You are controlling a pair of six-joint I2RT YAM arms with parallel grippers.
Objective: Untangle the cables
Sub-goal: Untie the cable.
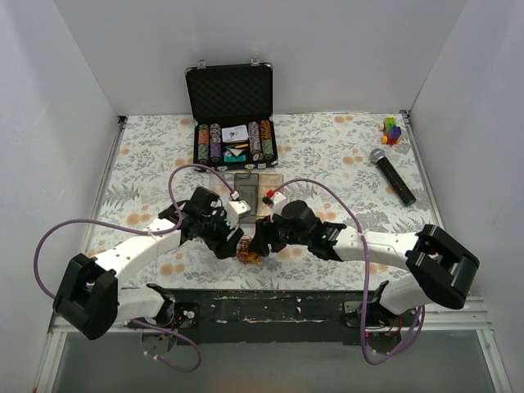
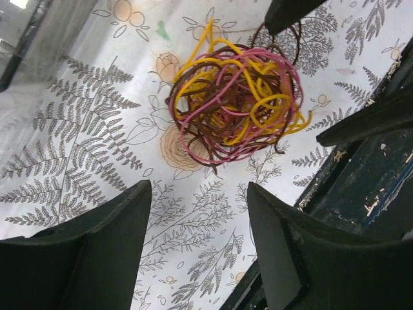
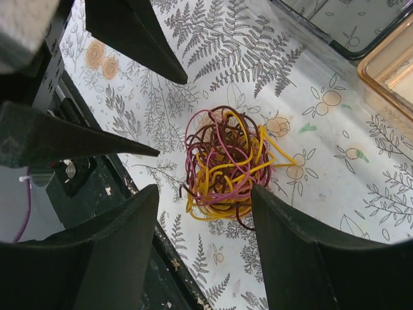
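Left end effector: jaws fairly wide, nothing btwn them, touching nothing. Its fingers sit low in the left wrist view, w/ bare fern-print bench showing in the gap.

Cables: one tight clump of pink, yellow and dark brown loops. It lies on the bench near the front edge, close to the dark rail. The clump is ahead of the left fingertips, apart from them and not inside the gap. In the top view it sits btwn the two end effectors, the left one just left of it and the other just right, both angled in toward it.

Right end effector: jaws wide too, gripping nothing. The near part of the clump reaches in btwn its fingertips. A yellow loop comes v. close to one finger; can't tell if it touches.

Far side of bench, ctr: open black case w/ poker chips. Further right, well apart from the clump: microphone and small coloured blocks.
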